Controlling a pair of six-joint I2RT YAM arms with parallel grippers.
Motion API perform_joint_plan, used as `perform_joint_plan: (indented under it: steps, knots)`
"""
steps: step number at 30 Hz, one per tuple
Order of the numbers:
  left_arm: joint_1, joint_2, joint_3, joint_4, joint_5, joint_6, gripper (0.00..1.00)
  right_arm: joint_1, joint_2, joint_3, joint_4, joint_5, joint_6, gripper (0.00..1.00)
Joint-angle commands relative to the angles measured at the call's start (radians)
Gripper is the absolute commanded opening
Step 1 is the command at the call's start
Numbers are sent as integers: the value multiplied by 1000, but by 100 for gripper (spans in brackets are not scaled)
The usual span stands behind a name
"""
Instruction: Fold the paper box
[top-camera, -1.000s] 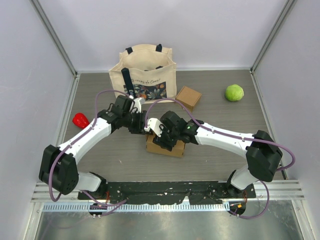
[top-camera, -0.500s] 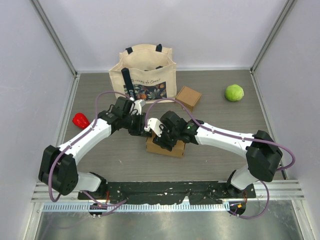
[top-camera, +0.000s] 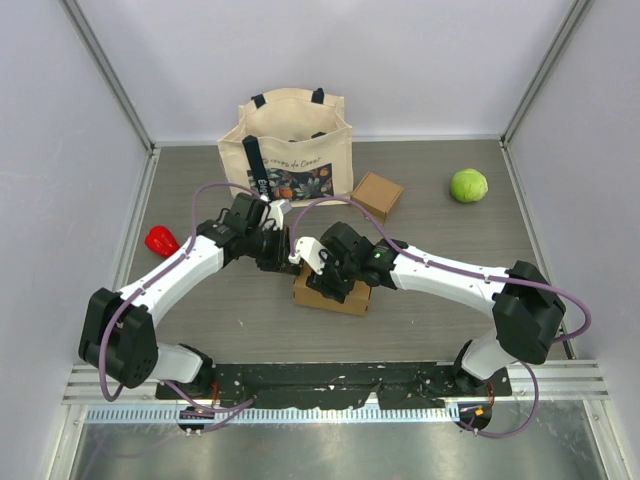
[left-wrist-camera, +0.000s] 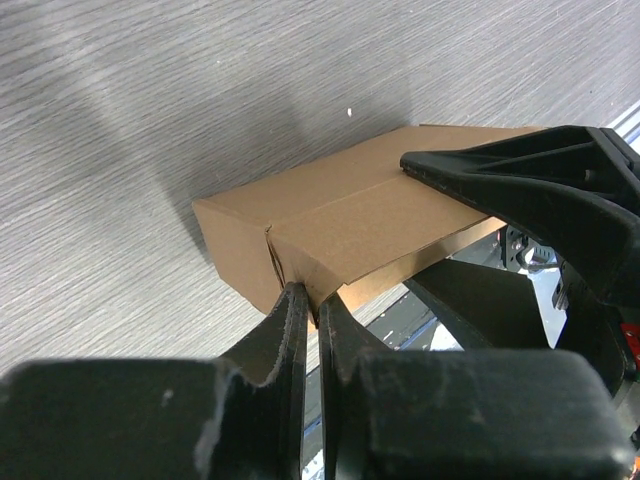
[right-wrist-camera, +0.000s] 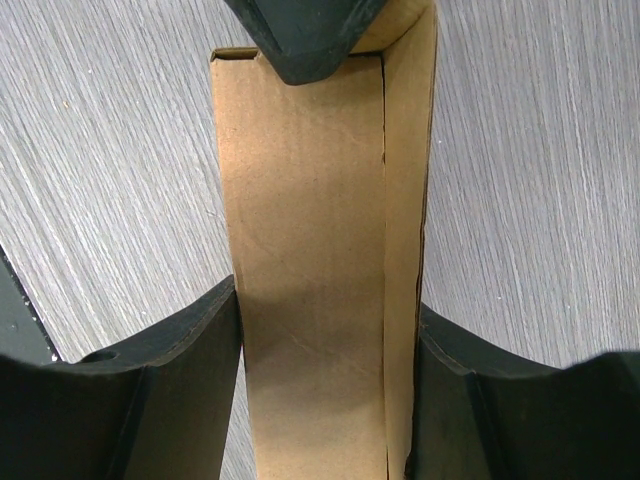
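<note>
1. Grey wood-grain table (top-camera: 450, 250) between pale walls, seen from above; two black-and-white robot arms reach in from the near edge and meet at its middle.
2. At the back stands a cream tote bag (top-camera: 290, 150) with a flower print. Just beside it on the right is a small brown box (top-camera: 377, 195), further right a green ball (top-camera: 468, 185), and at the far left a red object (top-camera: 160, 240) too small to name.
3. The paper box (top-camera: 335, 300), plain brown card, lies flat on the table at the centre, under both grippers and apart from the other things.
4. The right gripper (right-wrist-camera: 328, 320) comes down over the box. Its two fingers sit flush against the long sides, clasping the box across its width and pinning it to the table.
5. The left gripper (left-wrist-camera: 312, 310) is at the box's far-left corner. Its fingers are clenched to a sliver, with the edge of a thin card flap caught between them.
6. The top panels look closed, with a seam running along the lid; only the pinched flap stands out at the corner. By my reading the fold is well along, and the step in hand is turning in this end flap.
7. The next move likely calls for the left gripper to let go of the flap and the right to release the box just after – a small, steady motion, since thin card can tear or twist the box out of line.
</note>
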Motion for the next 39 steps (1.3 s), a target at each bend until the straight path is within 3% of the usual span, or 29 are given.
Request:
perform_joint_plan:
  steps: [1, 7, 11, 14, 18, 22, 29, 33, 35, 38, 39]
  knots:
    - [-12, -13, 15, -20, 61, -21, 9, 9, 14, 4, -6, -2, 27, 48]
    - [-15, -31, -20, -40, -31, -2, 16, 12, 17, 1, -3, 8, 30, 48]
    - [-18, -39, -25, -60, -68, 11, 13, 15, -6, -5, 27, 36, 58, 49]
    - [-33, -33, -25, -61, -87, 12, 10, 15, -59, -25, 79, 89, 162, 59]
    - [-61, -47, -23, -57, -113, -2, 8, 14, -182, -59, 78, 244, 353, 79]
    - [-81, -59, -22, -61, -146, -8, 8, 9, -363, -122, 20, 333, 638, 86]
    - [-119, -108, -16, -57, -166, -43, 9, -38, -566, -179, -198, 511, 849, 84]
    - [-134, -111, 6, -67, -174, -49, 11, -51, -577, -200, -180, 395, 852, 61]
    - [-140, -110, 6, -69, -177, -51, 11, -51, -575, -221, -155, 357, 836, 56]
    - [-148, -103, 0, -73, -180, -49, 11, -51, -570, -240, -157, 370, 826, 57]
    - [-150, -102, -6, -72, -182, -49, 12, -51, -572, -240, -161, 455, 825, 63]
